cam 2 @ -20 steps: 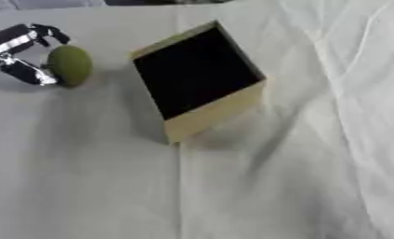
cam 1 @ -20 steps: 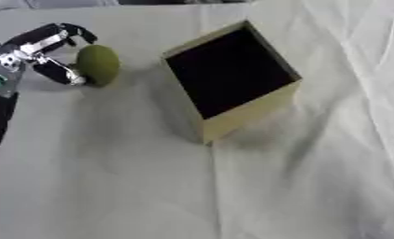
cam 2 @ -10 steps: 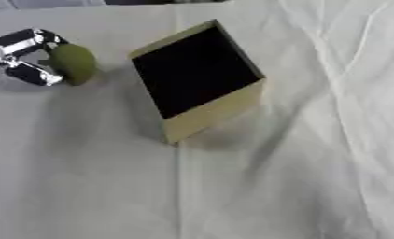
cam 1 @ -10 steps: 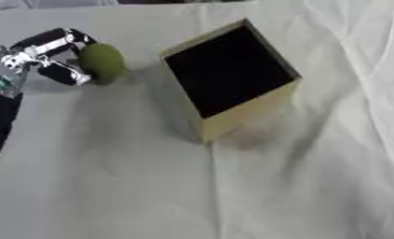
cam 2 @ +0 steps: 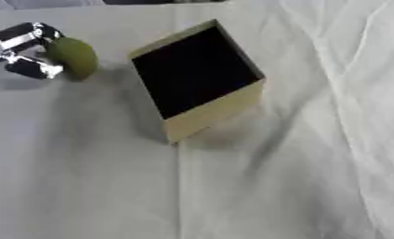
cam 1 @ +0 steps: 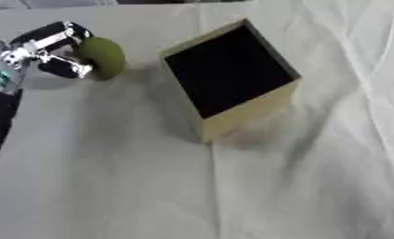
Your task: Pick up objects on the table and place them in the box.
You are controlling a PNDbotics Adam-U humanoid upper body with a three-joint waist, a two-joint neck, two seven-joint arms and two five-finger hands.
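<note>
Fingers of the left hand [cam 1: 46, 52] are curling round a green fruit [cam 1: 104, 56] at the far left of the table, one above and one below its left side, so the hand is pinching it from the left while its rounded bulk is bulging out to the right. The fruit is roughly round, and its lower end seems to be touching or just clearing the white cloth [cam 1: 110, 186]; the pictures are not settling which. The forearm is entering from the left edge, wrist angling toward the far side. To the right, near but apart from the fruit, the box [cam 1: 248, 115] is lying askew with its dark open mouth facing up. The carry is therefore running rightward, and the left hand is the nearer one. The right hand is showing in neither view.
</note>
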